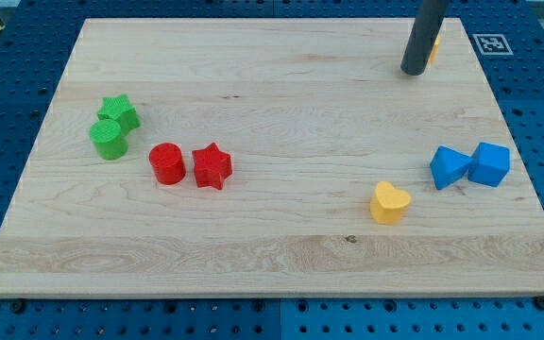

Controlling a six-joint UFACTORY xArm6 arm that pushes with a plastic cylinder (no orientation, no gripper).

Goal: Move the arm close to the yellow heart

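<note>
Yellow heart [389, 202]: glossy, lobes toward frame right, flat on board [272, 85], lower right. My tip [411, 71]: upper right, well apart from heart, touching no block, holding nothing.

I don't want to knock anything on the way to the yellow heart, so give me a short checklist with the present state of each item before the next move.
1. My tip in view: ok, near the view's top right.
2. Yellow heart in view: ok, low on the board, toward the view's right.
3. Tip close to the heart: not ok, a wide stretch of board lies between.
4. Straight path down the view to the heart free of blocks: ok.
5. Two blue blocks off that path: ok, they sit to the heart's right.
6. Yellow object behind the rod identified: cannot tell, mostly hidden.
</note>
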